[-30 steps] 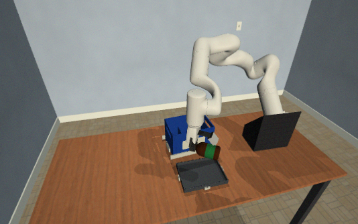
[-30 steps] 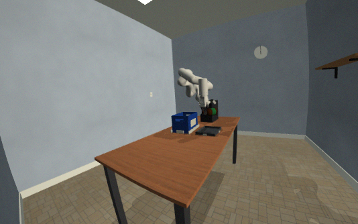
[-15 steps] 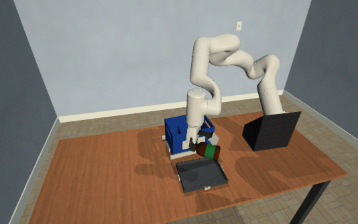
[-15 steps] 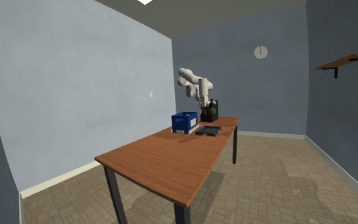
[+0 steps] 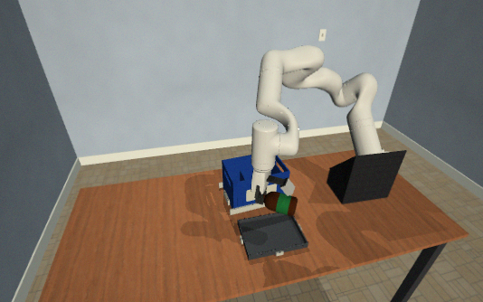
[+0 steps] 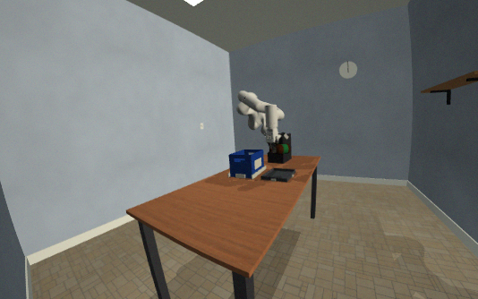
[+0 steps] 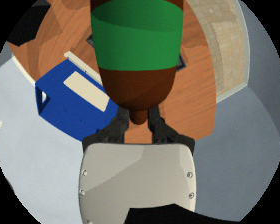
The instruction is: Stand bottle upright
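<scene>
Gripper [image 7: 140, 123] clamped on the brown bottle's [image 5: 281, 203] neck, carried in the air.
Bottle lies sideways beyond the fingertips; grey tray [image 5: 273, 236] below, blue crate [image 5: 236, 181] just behind.

Wood-grain surface [image 5: 132, 235], kinda satin; matt dark tray [image 5: 290, 223]; smooth brown bottle [image 5: 281, 203]; plasticky blue crate [image 5: 233, 178].

The gripper [image 5: 260, 195] holds the bottle [image 5: 280, 203] by its neck, lying sideways above the table [image 5: 132, 226], between crate [image 5: 235, 181] and tray [image 5: 272, 235].
</scene>
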### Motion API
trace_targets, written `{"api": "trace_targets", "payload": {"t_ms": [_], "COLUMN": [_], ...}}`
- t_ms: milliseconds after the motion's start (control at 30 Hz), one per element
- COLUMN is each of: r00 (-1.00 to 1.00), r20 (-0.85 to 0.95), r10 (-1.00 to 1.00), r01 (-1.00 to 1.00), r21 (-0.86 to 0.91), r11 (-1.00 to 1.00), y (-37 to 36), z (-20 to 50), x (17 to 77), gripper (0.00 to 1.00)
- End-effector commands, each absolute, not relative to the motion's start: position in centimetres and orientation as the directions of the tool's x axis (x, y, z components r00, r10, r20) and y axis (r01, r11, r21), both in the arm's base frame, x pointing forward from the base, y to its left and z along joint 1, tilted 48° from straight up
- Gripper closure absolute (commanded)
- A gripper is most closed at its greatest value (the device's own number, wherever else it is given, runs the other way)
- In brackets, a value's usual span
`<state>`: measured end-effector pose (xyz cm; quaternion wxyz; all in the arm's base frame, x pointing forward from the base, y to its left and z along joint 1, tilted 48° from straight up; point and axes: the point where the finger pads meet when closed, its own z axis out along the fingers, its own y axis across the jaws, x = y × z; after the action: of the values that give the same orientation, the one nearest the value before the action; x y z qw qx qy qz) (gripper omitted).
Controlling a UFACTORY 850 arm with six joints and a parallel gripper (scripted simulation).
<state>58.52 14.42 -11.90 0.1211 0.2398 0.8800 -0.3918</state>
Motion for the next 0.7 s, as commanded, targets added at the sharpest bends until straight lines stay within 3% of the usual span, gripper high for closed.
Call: {"api": "trace_targets", "payload": {"t_ms": [0, 667], "r00": [-0.849, -0.783], "r20": [-0.409, -0.479], "r10": [0.333, 0.398], "r01": [0.527, 0.622], "r21": [-0.625, -0.574], "r11": [0.575, 0.533], "y": [14.52, 14.52], "z": [-11.83, -11.83], "x": [58.59, 58.6], "gripper": [1.0, 1.0]}}
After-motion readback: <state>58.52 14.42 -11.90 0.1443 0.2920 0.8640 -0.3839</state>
